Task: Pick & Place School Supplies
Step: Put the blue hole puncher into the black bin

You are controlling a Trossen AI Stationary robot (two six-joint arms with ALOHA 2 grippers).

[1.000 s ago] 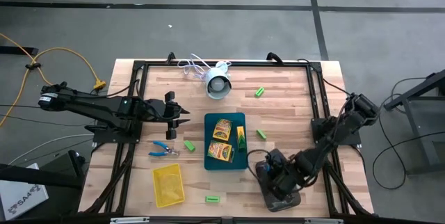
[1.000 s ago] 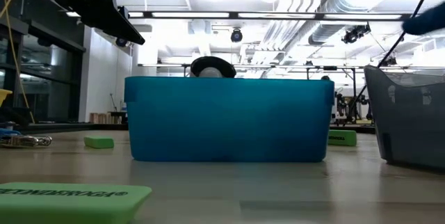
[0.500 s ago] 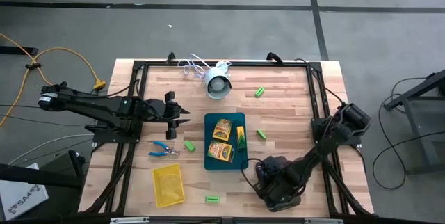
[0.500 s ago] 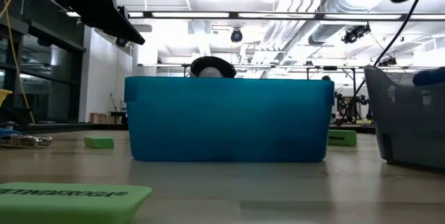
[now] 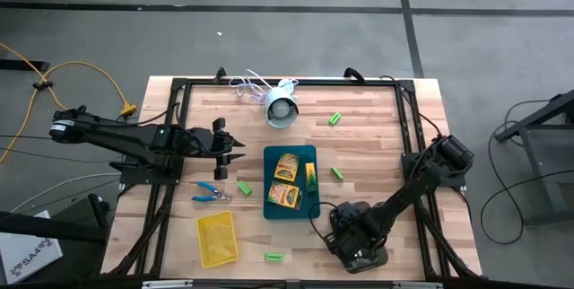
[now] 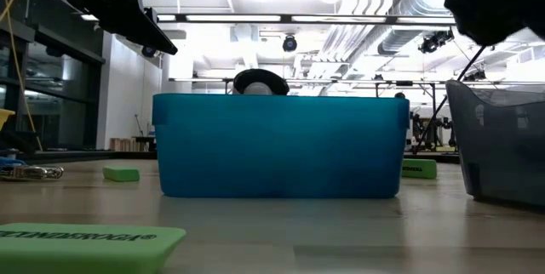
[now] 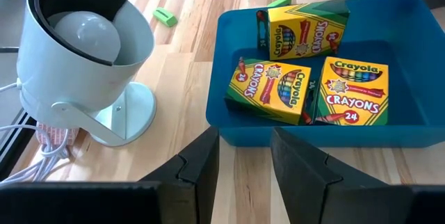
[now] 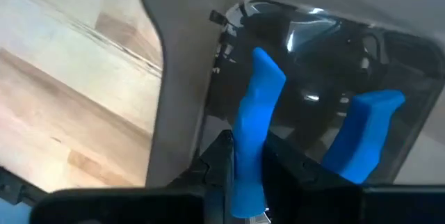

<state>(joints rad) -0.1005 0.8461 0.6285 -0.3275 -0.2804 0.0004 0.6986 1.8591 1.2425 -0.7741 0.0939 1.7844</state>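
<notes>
My right gripper (image 5: 357, 235) hangs over the dark grey tray (image 6: 502, 146) at the table's near right and is shut on a blue-handled scissor-like tool (image 8: 259, 106). My left gripper (image 7: 243, 161) is open and hovers at the table's left, facing the teal tray (image 7: 229, 123), in which yellow crayon boxes (image 7: 272, 90) lie. A second blue-handled tool (image 5: 211, 192) lies flat on the table left of the teal tray. Green blocks (image 5: 335, 119) (image 5: 243, 187) (image 5: 273, 257) lie scattered on the wood. My right gripper pinches one blue handle (image 8: 247, 156) of the tool between its two fingers, coming from above and pointing down into the dark grey tray (image 8: 174, 99). The other handle (image 8: 365, 130) stands free beside it. Whether the tool's far end touches the tray floor cannot be told.
A white round device with a cable (image 5: 281, 108) stands at the far edge, close to the teal tray (image 5: 269, 210). A yellow tray (image 5: 216, 238) sits at the near left. A black frame runs around the table.
The right gripper has sunk toward the dark grey tray and shifted slightly toward the table's left. The blue-handled tool it carries went from above the tray's rim down inside the tray. The gripper stayed shut on it.
</notes>
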